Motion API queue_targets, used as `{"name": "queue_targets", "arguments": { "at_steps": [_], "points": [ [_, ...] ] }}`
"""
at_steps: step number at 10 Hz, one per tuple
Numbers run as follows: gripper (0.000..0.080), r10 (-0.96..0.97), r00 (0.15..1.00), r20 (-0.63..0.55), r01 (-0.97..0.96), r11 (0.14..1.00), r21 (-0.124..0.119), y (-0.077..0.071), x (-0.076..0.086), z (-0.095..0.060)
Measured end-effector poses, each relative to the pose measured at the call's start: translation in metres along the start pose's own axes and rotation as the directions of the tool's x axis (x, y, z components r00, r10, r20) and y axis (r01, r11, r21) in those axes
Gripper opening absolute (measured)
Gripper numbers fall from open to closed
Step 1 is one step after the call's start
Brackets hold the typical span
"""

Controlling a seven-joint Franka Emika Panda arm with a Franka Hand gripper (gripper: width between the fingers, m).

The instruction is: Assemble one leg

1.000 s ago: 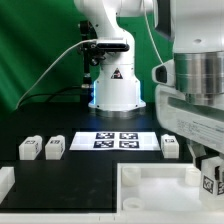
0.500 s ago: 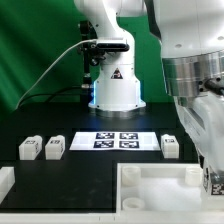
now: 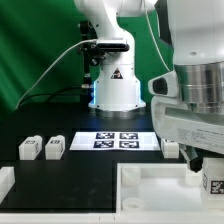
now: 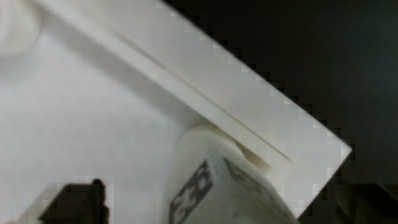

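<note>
My gripper [image 3: 207, 170] is at the exterior view's right, low over the right end of the large white tray-like piece [image 3: 150, 176]. It is open around a leg [image 3: 214, 183], a chunky white block whose square tag faces the camera. In the wrist view the leg [image 4: 228, 186] sits tilted between the dark fingers [image 4: 79, 203], with the tray piece's raised edge [image 4: 214, 85] just beyond it. Three more legs lie on the black table: two at the left [image 3: 29, 148] [image 3: 54, 147] and one at the right [image 3: 171, 147], partly behind my hand.
The marker board [image 3: 118, 140] lies flat in the middle, in front of the robot base [image 3: 116, 90]. Another white part [image 3: 5, 181] sits at the front left edge. A green backdrop stands behind.
My hand has turned and shifted slightly above the tray piece's right end, with the leg between its open fingers. The legs on the table have not moved.
</note>
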State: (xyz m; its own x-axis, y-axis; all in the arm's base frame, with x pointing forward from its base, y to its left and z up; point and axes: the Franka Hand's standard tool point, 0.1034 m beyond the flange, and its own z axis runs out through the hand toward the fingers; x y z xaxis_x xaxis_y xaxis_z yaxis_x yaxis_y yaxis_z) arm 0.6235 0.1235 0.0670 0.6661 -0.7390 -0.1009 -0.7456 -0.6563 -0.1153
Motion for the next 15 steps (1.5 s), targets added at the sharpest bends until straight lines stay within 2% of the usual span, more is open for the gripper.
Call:
{"name": "queue_targets", "arguments": {
  "at_steps": [1, 2, 3, 4, 5, 6, 7, 8, 9, 10, 12, 13, 14, 15],
  "points": [
    [0.0646, -0.055, 0.998, -0.001, 0.055, 0.998, -0.001, 0.0, 0.0, 0.0],
    [0.0649, -0.202, 0.979, -0.006, 0.202, 0.979, -0.01, 0.001, 0.001, 0.0],
    [0.0649, -0.417, 0.908, -0.026, 0.415, 0.908, -0.063, -0.002, 0.001, -0.002],
    [0.0649, -0.563, 0.826, -0.031, 0.559, 0.825, -0.087, -0.007, 0.0, -0.005],
    [0.0649, -0.695, 0.718, -0.026, 0.691, 0.717, -0.089, -0.008, 0.006, -0.008],
    [0.0649, -0.664, 0.747, -0.029, 0.66, 0.746, -0.086, -0.007, 0.007, -0.007],
    [0.0525, -0.666, 0.745, -0.028, 0.662, 0.744, -0.086, -0.007, 0.006, -0.007],
    [0.0525, -0.629, 0.777, -0.032, 0.625, 0.777, -0.081, -0.007, 0.006, -0.007],
    [0.0387, -0.562, 0.827, -0.038, 0.558, 0.826, -0.078, -0.007, 0.006, -0.007],
    [0.0296, -0.486, 0.873, -0.044, 0.482, 0.873, -0.078, -0.005, 0.008, -0.007],
    [0.0296, -0.18, 0.981, -0.065, 0.176, 0.982, -0.067, -0.005, 0.009, -0.006],
    [0.0294, -0.031, 0.997, -0.071, 0.027, 0.997, -0.067, -0.004, 0.007, -0.006],
    [0.0294, 0.154, 0.985, -0.072, -0.157, 0.987, -0.036, -0.004, 0.009, -0.005],
    [0.0294, 0.394, 0.918, -0.05, -0.394, 0.919, 0.011, -0.002, 0.01, -0.005]
  ]
}}
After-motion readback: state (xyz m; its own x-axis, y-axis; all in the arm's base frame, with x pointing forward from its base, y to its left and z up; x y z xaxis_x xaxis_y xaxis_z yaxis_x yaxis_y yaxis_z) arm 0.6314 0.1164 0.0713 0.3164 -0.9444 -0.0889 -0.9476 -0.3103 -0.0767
